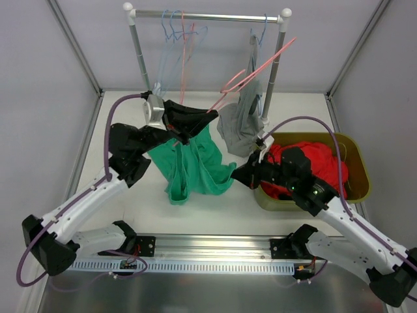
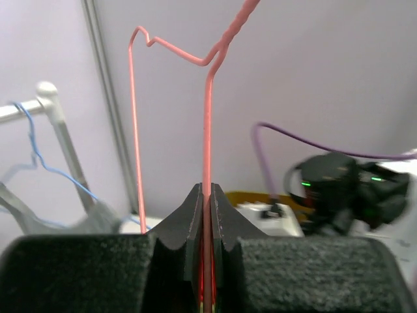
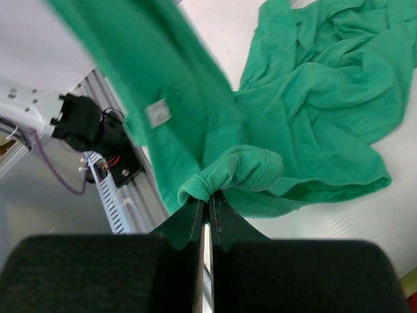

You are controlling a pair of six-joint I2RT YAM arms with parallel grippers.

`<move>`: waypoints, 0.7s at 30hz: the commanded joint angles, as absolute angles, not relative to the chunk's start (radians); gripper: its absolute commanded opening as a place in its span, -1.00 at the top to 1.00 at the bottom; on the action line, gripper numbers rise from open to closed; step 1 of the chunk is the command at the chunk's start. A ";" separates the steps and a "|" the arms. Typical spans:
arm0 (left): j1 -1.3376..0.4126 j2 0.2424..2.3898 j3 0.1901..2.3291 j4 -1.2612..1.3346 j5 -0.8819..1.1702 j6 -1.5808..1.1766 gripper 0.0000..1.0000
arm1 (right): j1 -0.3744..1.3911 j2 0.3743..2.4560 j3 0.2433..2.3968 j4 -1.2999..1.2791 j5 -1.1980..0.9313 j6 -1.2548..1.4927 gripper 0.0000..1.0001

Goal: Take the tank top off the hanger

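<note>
Only from above possible to read the whole layout: green tank top (image 1: pixel 192 163) hanging over the white surface (image 1: pixel 215 212) between the two arms, upper part bunched just under the left gripper (image 1: pixel 195 124), lower part down near the surface, touching or not hard to say from there. Also visible only there: the full length of the pink wire hanger (image 1: pixel 254 75), slanting up and to the right from the left gripper toward the clothes rack (image 1: pixel 208 14) at the back, with blue hangers (image 1: pixel 171 29) and a grey garment (image 1: pixel 240 127) on that rack, and an olive bin (image 1: pixel 357 163) with red cloth (image 1: pixel 309 160) at the right. Hooked on the hanger wire or not: impossible to tell from above. In the left wrist view no green fabric at all, only the left fingers (image 2: pixel 186 225) pressed together on one straight pink wire, with a second bent wire just beside on the left and the twisted neck above. Much clearer in the right wrist view than from above, the grip of the right gripper (image 1: pixel 238 175): right fingers (image 3: pixel 189 225) closed tight, pinching a small rolled fold of the green hem. Shown there too: plain green soft cloth, much wrinkled, the far part lying spread on the surface, one wide band blurred across the upper left, and a small pale label (image 3: pixel 158 112) sewn on it.
</note>
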State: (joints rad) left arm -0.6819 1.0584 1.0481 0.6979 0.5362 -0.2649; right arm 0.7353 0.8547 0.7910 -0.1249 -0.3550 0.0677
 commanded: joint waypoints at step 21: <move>-0.704 1.070 0.865 1.014 -0.061 -0.347 1.00 | 0.884 0.859 0.569 0.057 -0.201 0.176 -0.80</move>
State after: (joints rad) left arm -0.6949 1.1957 0.8555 1.1526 0.1879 -0.2779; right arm 0.8787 0.9131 0.5781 0.0593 -0.3183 0.1864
